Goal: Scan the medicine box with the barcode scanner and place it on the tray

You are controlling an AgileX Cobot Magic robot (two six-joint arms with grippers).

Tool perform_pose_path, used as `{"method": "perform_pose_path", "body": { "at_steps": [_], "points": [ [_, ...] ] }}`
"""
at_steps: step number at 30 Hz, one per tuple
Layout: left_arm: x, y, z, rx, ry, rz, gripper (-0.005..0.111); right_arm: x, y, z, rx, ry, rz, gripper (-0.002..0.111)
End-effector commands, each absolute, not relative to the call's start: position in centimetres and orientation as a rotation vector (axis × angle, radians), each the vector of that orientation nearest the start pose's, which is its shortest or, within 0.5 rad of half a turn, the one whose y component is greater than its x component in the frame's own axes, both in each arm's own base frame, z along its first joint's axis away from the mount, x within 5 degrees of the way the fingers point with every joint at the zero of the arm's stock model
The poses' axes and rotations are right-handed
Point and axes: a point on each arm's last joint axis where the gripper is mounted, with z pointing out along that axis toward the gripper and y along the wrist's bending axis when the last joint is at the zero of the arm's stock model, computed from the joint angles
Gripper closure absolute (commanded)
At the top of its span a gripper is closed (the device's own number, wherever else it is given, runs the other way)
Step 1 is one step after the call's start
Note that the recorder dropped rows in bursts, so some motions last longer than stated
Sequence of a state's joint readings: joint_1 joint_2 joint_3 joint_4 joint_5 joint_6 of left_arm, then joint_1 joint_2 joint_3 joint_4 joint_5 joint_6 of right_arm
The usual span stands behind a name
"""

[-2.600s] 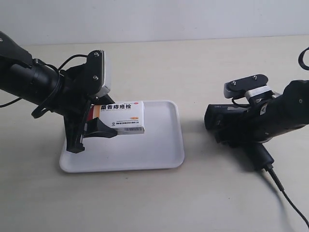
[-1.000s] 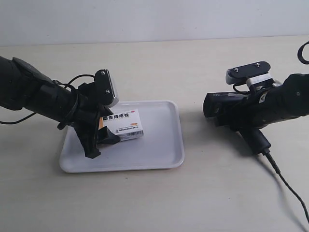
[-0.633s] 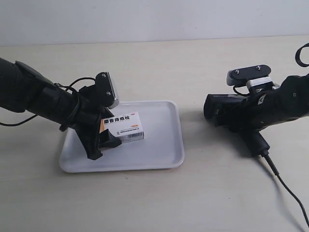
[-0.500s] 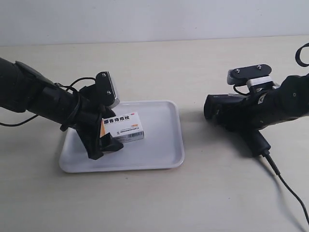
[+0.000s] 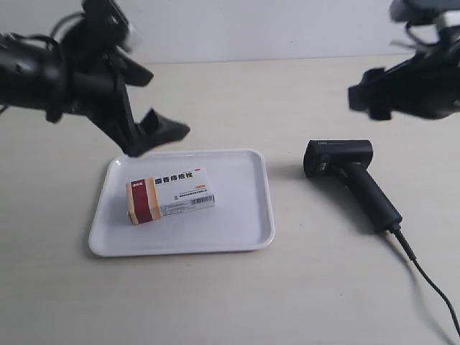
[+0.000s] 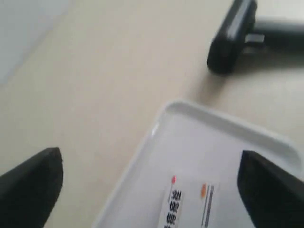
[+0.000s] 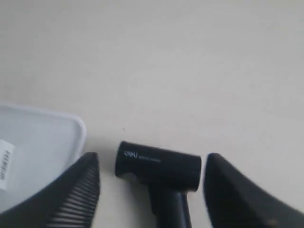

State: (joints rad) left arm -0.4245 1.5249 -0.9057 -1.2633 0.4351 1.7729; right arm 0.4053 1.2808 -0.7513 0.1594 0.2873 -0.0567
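Observation:
The medicine box (image 5: 171,195) lies flat on the left half of the white tray (image 5: 237,215), red-and-orange end pointing left. My left gripper (image 5: 159,140) hangs open above the tray's back left corner, apart from the box. In the left wrist view its fingers (image 6: 31,183) spread wide over the box (image 6: 190,209) and the tray (image 6: 223,121). The barcode scanner (image 5: 345,169) lies on the table right of the tray, free. My right gripper (image 5: 366,100) is open, raised above it. The right wrist view shows the scanner (image 7: 159,166) below the open gripper (image 7: 152,159).
The scanner's black cable (image 5: 424,287) trails from the handle toward the front right corner of the tan table. A pale wall (image 5: 251,29) closes off the back. The scanner (image 6: 237,35) also shows far off in the left wrist view.
The left gripper let go of the box on the tray and rose up and back. The right gripper released the scanner onto the table and lifted away to the upper right.

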Motion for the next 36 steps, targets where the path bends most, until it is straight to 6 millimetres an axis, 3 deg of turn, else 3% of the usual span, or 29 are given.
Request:
{"method": "perform_pose_path", "body": {
  "at_steps": [1, 3, 4, 11, 14, 19, 28, 30, 36],
  "points": [
    [23.6, -15.2, 30.5, 1.052, 1.757, -0.504, 0.050, 18.5, 8.4, 30.5, -0.330, 2.024, 0.369, 0.088],
    [21.5, -14.2, 31.5, 1.008, 1.735, -0.520, 0.085, 15.9, 7.3, 31.0, -0.297, 1.930, 0.397, 0.107],
    [20.5, -13.7, 31.6, 0.992, 1.726, -0.523, 0.105, 14.6, 6.7, 30.6, -0.280, 1.911, 0.417, 0.108],
    [14.5, -9.5, 28.0, 0.711, 1.776, -0.480, 0.103, 9.1, 4.4, 27.4, -0.263, 1.820, 0.447, 0.108],
    [12.1, -8.1, 25.7, 0.643, 1.797, -0.494, 0.103, 7.7, 4.0, 27.2, -0.274, 1.805, 0.458, 0.108],
    [8.6, -7.4, 22.7, 0.700, 1.775, -0.578, 0.103, 6.3, 3.4, 27.7, -0.271, 1.734, 0.475, 0.108],
    [7.5, -7.0, 21.4, 0.713, 1.762, -0.589, 0.103, 5.7, 3.2, 28.0, -0.266, 1.691, 0.482, 0.108],
    [7.6, -6.6, 21.6, 0.725, 1.723, -0.499, 0.103, 5.7, 3.2, 28.0, -0.266, 1.691, 0.482, 0.108],
    [6.9, -3.1, 22.0, 0.377, 1.599, -0.236, 0.103, 5.7, 3.2, 28.0, -0.263, 1.695, 0.489, 0.108]
  ]
}}
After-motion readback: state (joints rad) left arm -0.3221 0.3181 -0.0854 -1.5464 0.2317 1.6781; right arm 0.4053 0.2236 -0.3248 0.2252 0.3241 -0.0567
